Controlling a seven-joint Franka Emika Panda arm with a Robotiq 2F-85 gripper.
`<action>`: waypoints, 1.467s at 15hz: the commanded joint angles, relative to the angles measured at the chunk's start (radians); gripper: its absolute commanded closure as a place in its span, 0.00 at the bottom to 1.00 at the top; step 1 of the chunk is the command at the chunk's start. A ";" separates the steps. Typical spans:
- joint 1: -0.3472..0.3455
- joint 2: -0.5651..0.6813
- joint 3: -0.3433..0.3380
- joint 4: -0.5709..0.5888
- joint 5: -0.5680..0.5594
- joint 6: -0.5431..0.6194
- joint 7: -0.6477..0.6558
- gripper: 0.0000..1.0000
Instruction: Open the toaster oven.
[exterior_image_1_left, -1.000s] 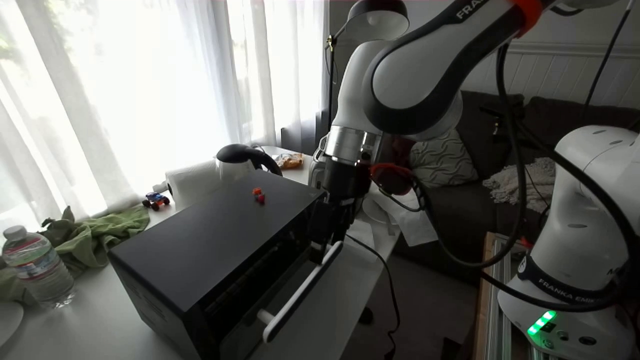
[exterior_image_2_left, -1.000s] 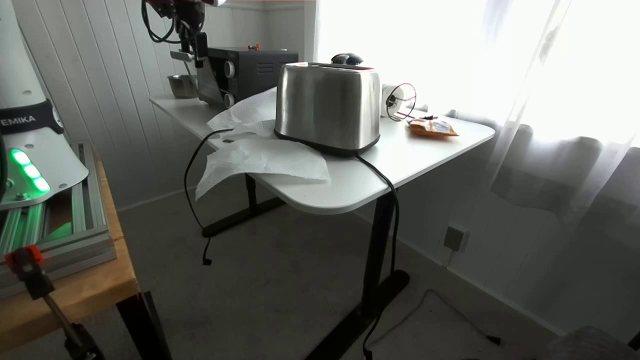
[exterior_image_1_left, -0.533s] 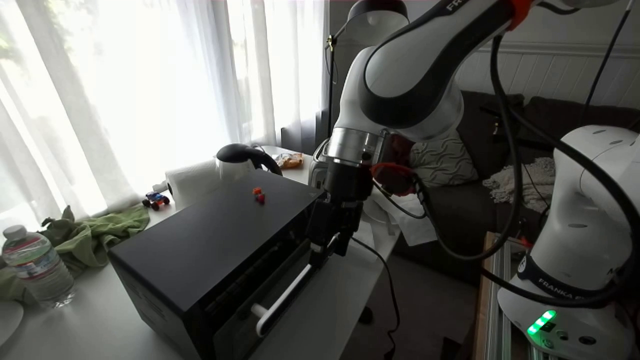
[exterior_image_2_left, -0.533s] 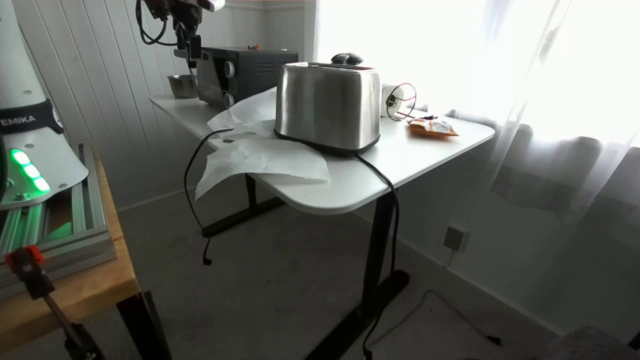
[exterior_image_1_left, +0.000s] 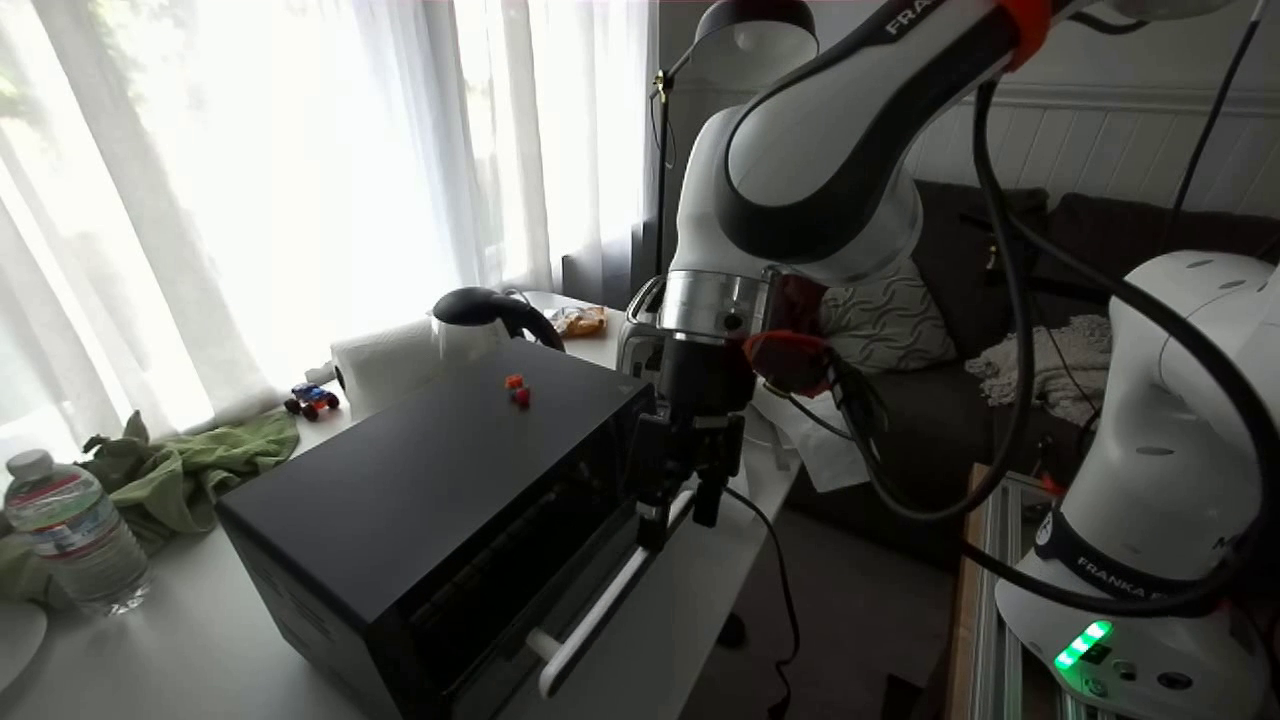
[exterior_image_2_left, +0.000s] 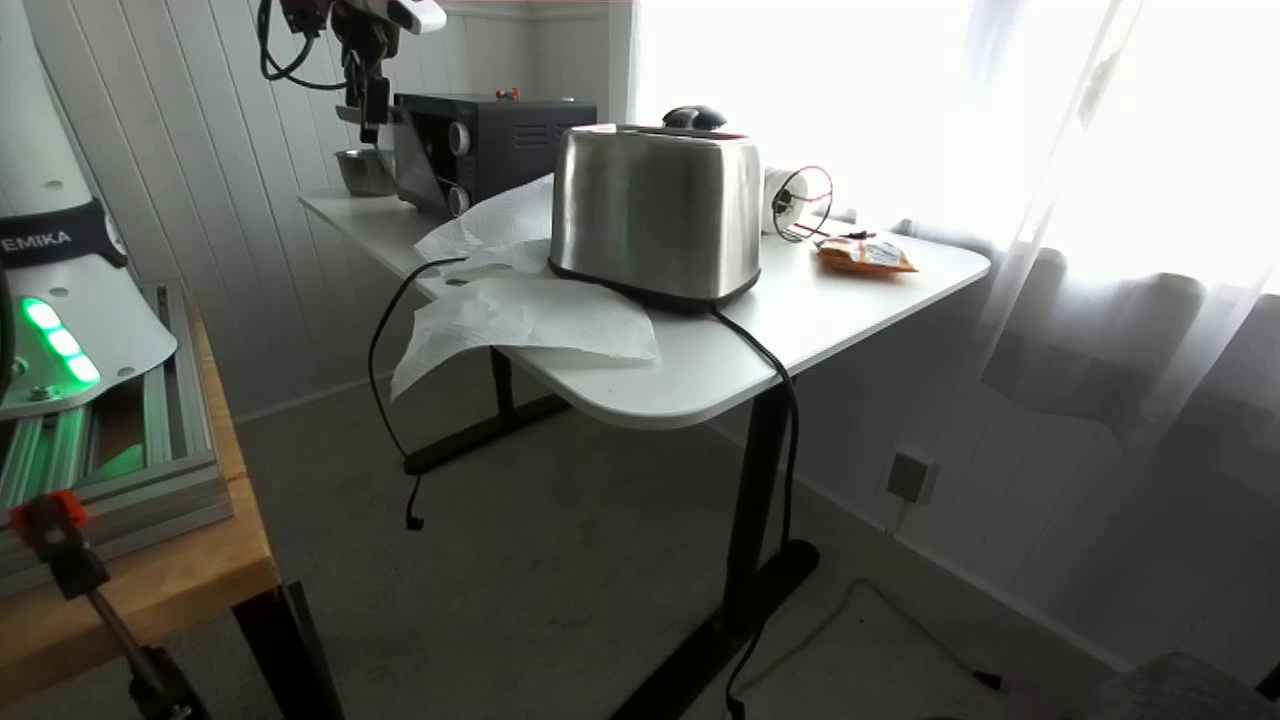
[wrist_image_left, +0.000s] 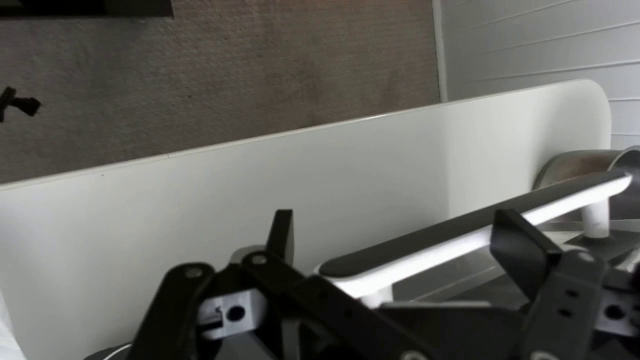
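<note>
The toaster oven (exterior_image_1_left: 430, 480) is a black box on the white table; it also stands behind the slot toaster in an exterior view (exterior_image_2_left: 530, 140). Its door is partly open, tilted outward, with a dark gap below the top edge. The long bar handle (exterior_image_1_left: 600, 610) runs along the door's upper edge. My gripper (exterior_image_1_left: 680, 520) points down at the handle's far end and is also visible in an exterior view (exterior_image_2_left: 374, 125). In the wrist view the gripper (wrist_image_left: 395, 217) has its fingers wide apart, with the handle (wrist_image_left: 430, 245) passing between them at a slant. One fingertip overlaps the handle; contact is unclear.
A small orange-red toy (exterior_image_1_left: 517, 391) lies on the oven. A silver slot toaster (exterior_image_2_left: 655, 215) and paper sheets (exterior_image_2_left: 530, 320) are beside it. A metal bowl (exterior_image_2_left: 364, 172) stands beyond. A water bottle (exterior_image_1_left: 75, 540), green cloth (exterior_image_1_left: 200, 465) and paper roll (exterior_image_1_left: 385, 368) surround it.
My gripper has moved outward from the oven and slightly lower. The handle and door rose slightly half a second ago and now tilt out further.
</note>
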 joint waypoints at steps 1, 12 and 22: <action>-0.022 0.027 0.015 -0.024 -0.046 0.016 0.043 0.00; -0.021 0.059 0.010 -0.061 -0.147 -0.078 0.002 0.00; -0.029 -0.013 -0.038 -0.115 -0.137 -0.165 -0.201 0.00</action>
